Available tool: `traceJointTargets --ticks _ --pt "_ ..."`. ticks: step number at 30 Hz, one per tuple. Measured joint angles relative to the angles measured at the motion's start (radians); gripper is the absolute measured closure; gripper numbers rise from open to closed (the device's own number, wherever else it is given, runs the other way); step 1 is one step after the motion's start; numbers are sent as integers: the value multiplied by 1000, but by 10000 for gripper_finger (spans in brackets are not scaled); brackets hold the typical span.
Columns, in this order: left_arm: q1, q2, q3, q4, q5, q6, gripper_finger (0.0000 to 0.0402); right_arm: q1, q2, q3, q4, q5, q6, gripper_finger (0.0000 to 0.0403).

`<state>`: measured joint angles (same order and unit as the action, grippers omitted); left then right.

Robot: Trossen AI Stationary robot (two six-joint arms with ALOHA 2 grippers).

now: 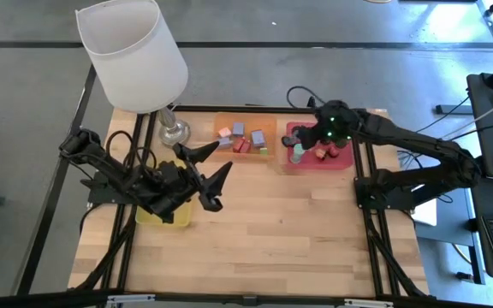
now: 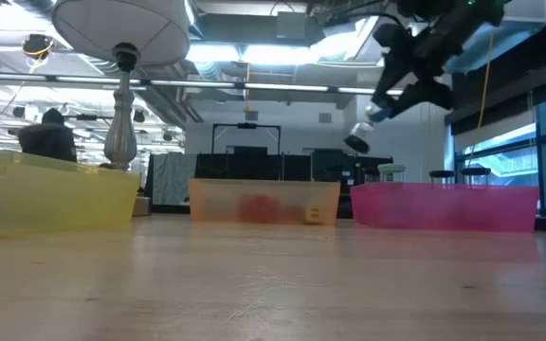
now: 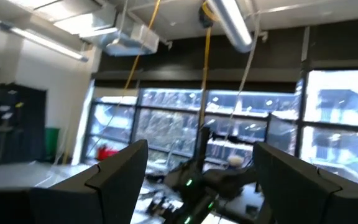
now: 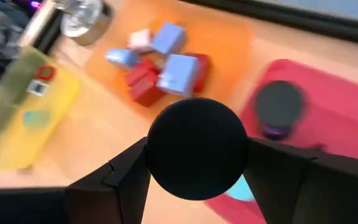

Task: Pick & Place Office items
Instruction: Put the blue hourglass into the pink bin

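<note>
The sorting looks well underway but not finished, as far as these views show. The orange tray (image 1: 245, 137) at the back of the desk (image 1: 272, 231) already holds a cluster of red and lavender blocks (image 4: 166, 65), the red tray (image 1: 319, 147) to its right holds a small bottle with a black top (image 4: 279, 106) and some other small pieces, and the yellow tray (image 4: 36, 118) near the left arm has what appears to be a white labelled tag and a teal piece in it, so much of the placing seems done. One item is in the air: the right gripper (image 4: 197, 163) hangs over the red tray's near-left corner, its jaws clamped on a small bottle whose round black end fills the middle of the right wrist view. My guess is that this bottle is bound for the red tray, where a like bottle is, and setting it down is the step left in hand; whether loose pieces remain elsewhere I cannot tell. The held bottle is longer than it is wide; its round black end is turned toward the wrist camera, so it is gripped by its sides. The left gripper (image 1: 215, 178) waits above the yellow tray beside the lamp (image 1: 135, 56), jaws spread wide apart and empty, pointing toward the right arm.
</note>
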<state>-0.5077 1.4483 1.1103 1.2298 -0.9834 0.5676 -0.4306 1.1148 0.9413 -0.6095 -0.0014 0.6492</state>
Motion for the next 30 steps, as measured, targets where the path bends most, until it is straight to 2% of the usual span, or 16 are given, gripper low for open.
traceJointTargets --ticks 6,10,16,21,30 --pt "-3 0 0 0 -110 4 114 -109 -80 0 -122 14 -100 183" --pt "12 0 0 0 -143 -5 116 -171 -115 0 -211 18 -165 183" --pt "38 0 0 -10 -151 -47 115 -217 -121 0 -320 147 -242 183" --pt "62 0 0 -55 -150 -86 116 -229 -95 0 -318 202 -250 183" --pt "125 0 0 -107 -150 -84 116 -229 57 0 -288 205 -246 183"
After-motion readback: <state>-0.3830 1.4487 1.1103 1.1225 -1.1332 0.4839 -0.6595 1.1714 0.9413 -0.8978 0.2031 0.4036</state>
